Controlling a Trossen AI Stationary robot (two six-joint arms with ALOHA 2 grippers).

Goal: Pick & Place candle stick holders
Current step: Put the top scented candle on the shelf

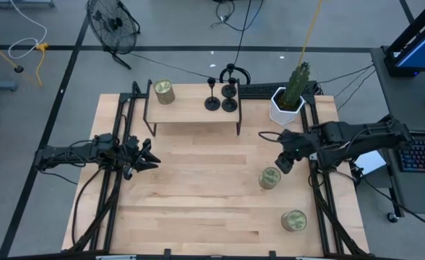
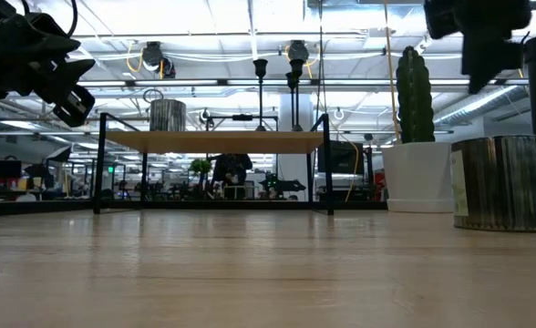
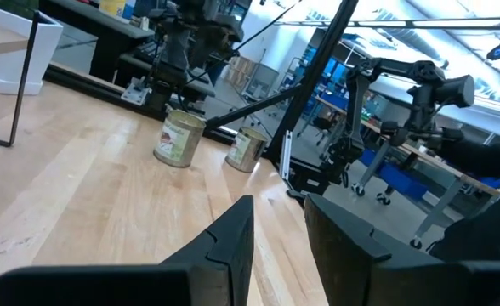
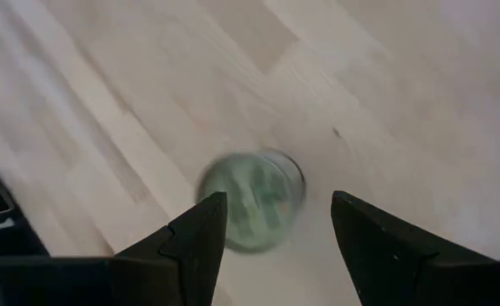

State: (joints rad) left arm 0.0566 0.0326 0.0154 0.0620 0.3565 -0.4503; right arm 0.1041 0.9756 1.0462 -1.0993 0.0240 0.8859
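1. High view: you see three candle stick holders (image 1: 221,96) standing close together on a small raised shelf (image 1: 191,108) at the far edge of the table (image 1: 198,195). A jar (image 1: 163,92) sits at the shelf's other end, and a potted cactus (image 1: 292,97) stands beside the shelf. The left gripper (image 1: 146,155) waits over the table's left side, fingers spread. The right gripper (image 1: 283,163) hangs just beside a second jar (image 1: 270,178); a third jar (image 1: 293,220) lies nearer you.
2. Low view: the holders (image 2: 291,73) rise from the shelf top (image 2: 213,141), apart from both arms.
3. Left wrist view: the fingers (image 3: 233,246) stand apart, holding nothing; two jars (image 3: 178,140) stand well beyond.
4. Right wrist view: the fingers (image 4: 199,234) are spread above a jar (image 4: 252,200), not touching it.
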